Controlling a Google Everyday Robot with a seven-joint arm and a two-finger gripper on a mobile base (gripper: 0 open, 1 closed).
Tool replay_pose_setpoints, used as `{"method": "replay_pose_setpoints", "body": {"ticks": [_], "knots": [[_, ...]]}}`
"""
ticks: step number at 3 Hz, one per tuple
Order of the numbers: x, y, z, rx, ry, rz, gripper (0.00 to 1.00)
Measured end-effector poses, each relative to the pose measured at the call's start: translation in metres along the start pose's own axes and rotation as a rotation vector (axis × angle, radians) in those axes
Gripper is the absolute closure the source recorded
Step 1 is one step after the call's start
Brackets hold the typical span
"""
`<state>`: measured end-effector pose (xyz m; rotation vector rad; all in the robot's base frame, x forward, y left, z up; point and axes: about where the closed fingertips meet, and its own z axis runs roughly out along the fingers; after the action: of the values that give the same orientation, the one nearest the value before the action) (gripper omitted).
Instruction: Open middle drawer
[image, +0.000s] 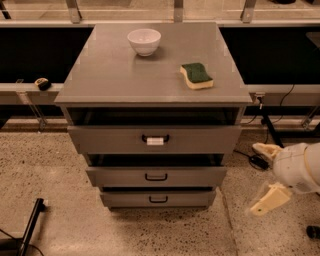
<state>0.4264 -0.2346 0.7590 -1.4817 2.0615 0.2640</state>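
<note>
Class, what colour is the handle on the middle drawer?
Black handle on the grey middle drawer, camera view; gripper is right of the cabinet.

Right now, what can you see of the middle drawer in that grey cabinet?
The middle drawer has a flat grey front, matt like painted metal or laminate, with one small black loop handle at its centre and no tag. It sits level between the taller tagged drawer above and the shorter bottom drawer below, with a dark gap over its top edge. Nothing touches it: the gripper hangs off to its right, at about the drawers' height, jaws spread.
</note>
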Motion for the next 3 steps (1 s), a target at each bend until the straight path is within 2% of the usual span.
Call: {"method": "replay_pose_setpoints", "body": {"ticks": [1,2,3], "knots": [[0.006,0.003,0.019,0.002,-0.118,0.027,0.00],[0.002,0.002,0.046,-0.025,-0.129,-0.008,0.00],[-0.007,0.006,0.109,-0.087,-0.172,-0.107,0.00]]}}
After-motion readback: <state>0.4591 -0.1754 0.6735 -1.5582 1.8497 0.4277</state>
